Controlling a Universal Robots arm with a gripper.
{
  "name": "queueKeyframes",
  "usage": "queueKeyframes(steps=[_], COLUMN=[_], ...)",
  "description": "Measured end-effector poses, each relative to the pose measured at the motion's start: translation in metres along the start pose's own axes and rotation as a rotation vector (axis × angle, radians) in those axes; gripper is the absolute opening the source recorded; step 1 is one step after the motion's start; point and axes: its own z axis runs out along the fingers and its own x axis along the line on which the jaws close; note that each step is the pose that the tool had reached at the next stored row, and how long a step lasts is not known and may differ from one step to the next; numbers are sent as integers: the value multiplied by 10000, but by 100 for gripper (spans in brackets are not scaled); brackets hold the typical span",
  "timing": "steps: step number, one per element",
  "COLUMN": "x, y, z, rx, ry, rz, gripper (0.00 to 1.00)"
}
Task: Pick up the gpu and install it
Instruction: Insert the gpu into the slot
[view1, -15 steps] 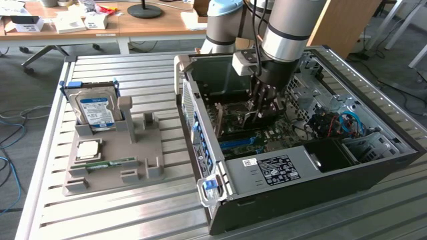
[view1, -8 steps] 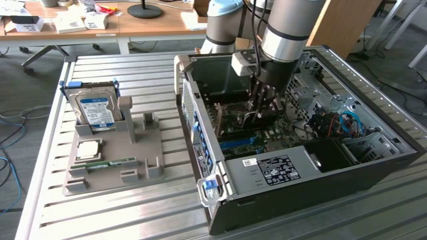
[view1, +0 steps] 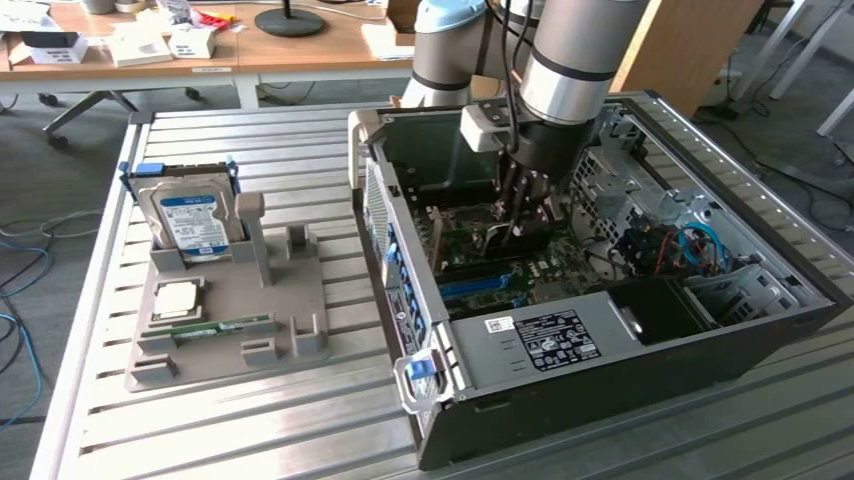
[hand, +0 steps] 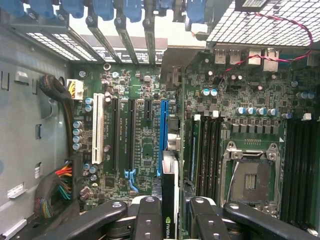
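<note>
The gpu appears edge-on as a thin dark card with a green logo, held upright between my gripper's black fingers. It hangs just above the long blue slot on the green motherboard, roughly in line with it. In the exterior view the gripper reaches down inside the open computer case, shut on the dark gpu close over the motherboard.
A white slot, black slots, memory slots and the empty CPU socket flank the blue slot. Cable bundles lie at the case wall. Outside, a grey holder carries a hard drive, a CPU and a memory stick.
</note>
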Motion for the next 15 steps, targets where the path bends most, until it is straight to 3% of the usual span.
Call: queueKeyframes(steps=[15], x=[7], y=[23], z=[0], rx=[1], ry=[0], rz=[2], gripper=[26])
